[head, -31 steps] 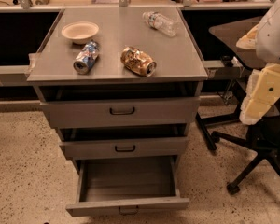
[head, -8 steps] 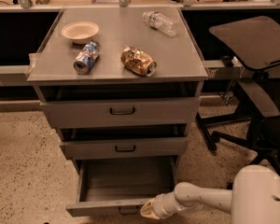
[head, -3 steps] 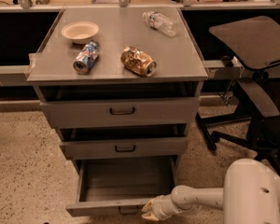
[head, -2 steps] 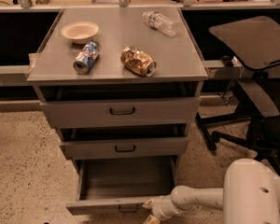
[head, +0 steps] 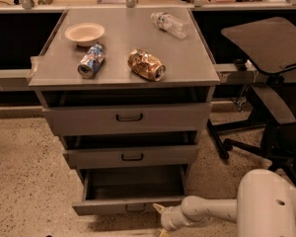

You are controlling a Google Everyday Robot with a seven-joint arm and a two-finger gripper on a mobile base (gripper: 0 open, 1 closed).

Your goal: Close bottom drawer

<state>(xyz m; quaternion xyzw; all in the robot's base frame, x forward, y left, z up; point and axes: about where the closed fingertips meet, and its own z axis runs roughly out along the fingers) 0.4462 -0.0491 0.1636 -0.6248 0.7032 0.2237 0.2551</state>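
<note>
I am holding my white two-finger gripper [head: 162, 219] low near the floor, right by the thin front panel of the grey bottom drawer [head: 103, 207], just right of its small dark bar handle [head: 135, 208]. Whether it is touching the panel, I cannot tell, but it is standing almost fully open. The drawer is sticking out open beneath the mid-sized grey drawer [head: 133, 156]. A round beige bowl [head: 85, 33] is sitting on the grey cabinet top [head: 123, 43].
</note>
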